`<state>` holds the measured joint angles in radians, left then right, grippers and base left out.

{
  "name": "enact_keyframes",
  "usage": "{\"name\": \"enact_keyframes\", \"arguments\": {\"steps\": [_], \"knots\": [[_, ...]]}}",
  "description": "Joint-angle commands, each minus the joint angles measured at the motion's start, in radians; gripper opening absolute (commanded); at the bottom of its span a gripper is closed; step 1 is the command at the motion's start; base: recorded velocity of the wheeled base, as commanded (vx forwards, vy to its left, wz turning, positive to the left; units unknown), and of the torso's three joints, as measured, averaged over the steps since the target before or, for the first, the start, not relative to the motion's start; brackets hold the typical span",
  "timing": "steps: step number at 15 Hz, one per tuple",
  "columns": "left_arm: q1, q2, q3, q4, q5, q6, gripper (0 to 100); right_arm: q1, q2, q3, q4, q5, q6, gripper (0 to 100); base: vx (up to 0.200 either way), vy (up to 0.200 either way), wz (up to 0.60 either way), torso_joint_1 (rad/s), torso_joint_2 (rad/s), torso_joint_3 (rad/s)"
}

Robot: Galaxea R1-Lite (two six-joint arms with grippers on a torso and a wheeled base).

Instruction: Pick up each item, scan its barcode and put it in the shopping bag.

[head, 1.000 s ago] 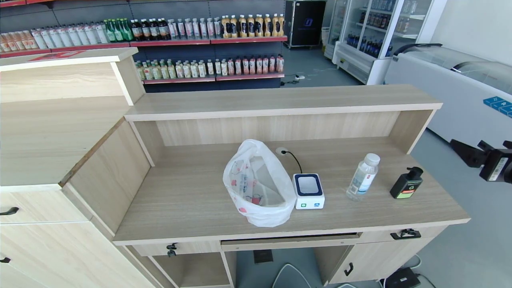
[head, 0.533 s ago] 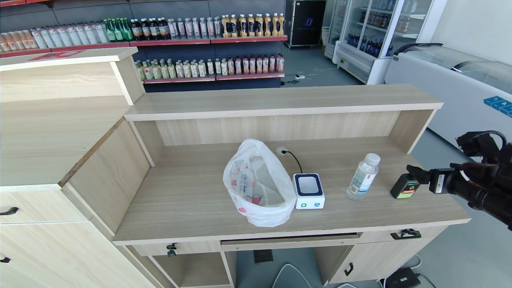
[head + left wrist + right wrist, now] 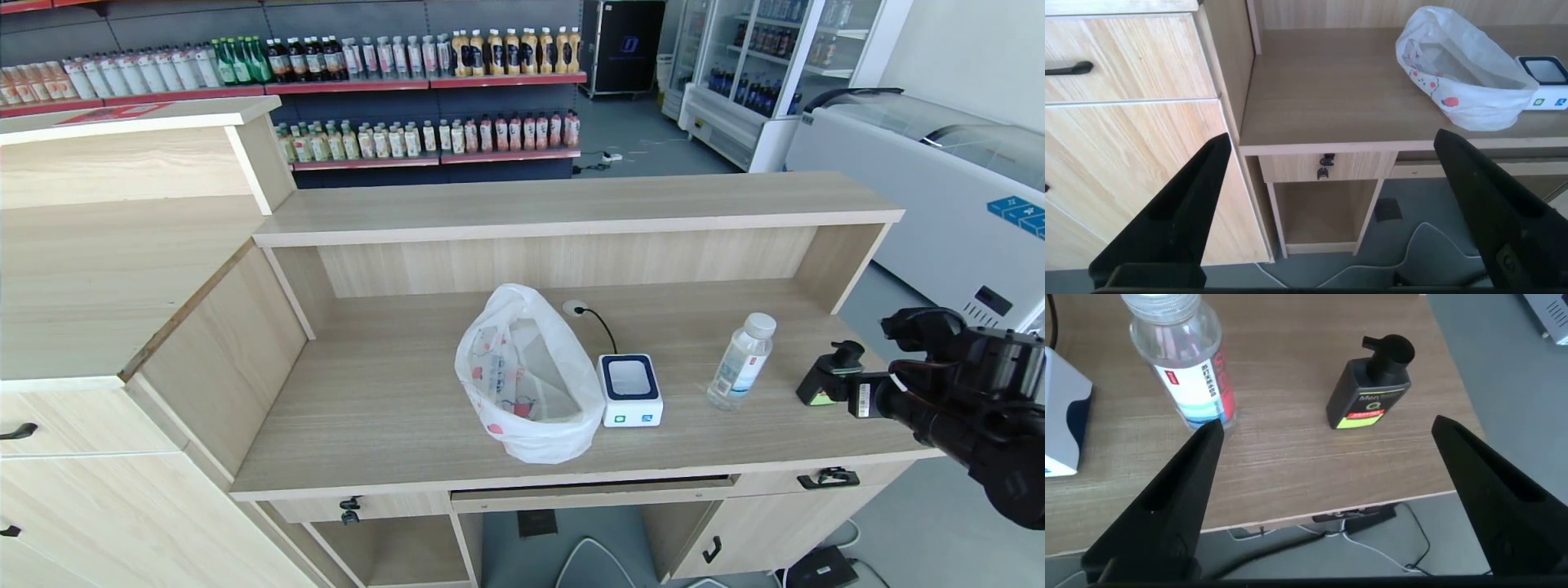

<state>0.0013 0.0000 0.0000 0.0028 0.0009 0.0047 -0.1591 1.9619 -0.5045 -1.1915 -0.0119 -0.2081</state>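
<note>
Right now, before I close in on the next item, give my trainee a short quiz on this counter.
1. True or false: the scanner stands between the shopping bag and the water bottle.
2. Which item is nearest the right gripper? A water bottle; B black pump bottle; C shopping bag.
3. Fill in: the right gripper's fingers are ____.
Key: 1 true; 2 B; 3 open.

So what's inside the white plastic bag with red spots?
Through the open mouth of the white plastic bag, only its own crumpled sides show. Its front wall hides the bottom. The clear water bottle and black pump bottle stand outside on the wooden counter.
</note>
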Motion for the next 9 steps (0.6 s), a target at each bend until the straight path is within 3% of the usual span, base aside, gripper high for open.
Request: {"name": "enact_keyframes", "arguments": {"steps": [1, 9], "knots": [[0.000, 0.002, 0.000, -0.001, 0.001, 0.000, 100, 0.003, 0.072, -0.025, -0.025, 0.003, 0.004, 100, 0.000, 0.000, 0.00, 0.000, 0.00, 0.000], [0.000, 0.002, 0.000, 0.000, -0.001, 0.000, 100, 0.055, 0.209, -0.154, -0.077, 0.030, 0.030, 100, 0.000, 0.000, 0.00, 0.000, 0.00, 0.000]]}}
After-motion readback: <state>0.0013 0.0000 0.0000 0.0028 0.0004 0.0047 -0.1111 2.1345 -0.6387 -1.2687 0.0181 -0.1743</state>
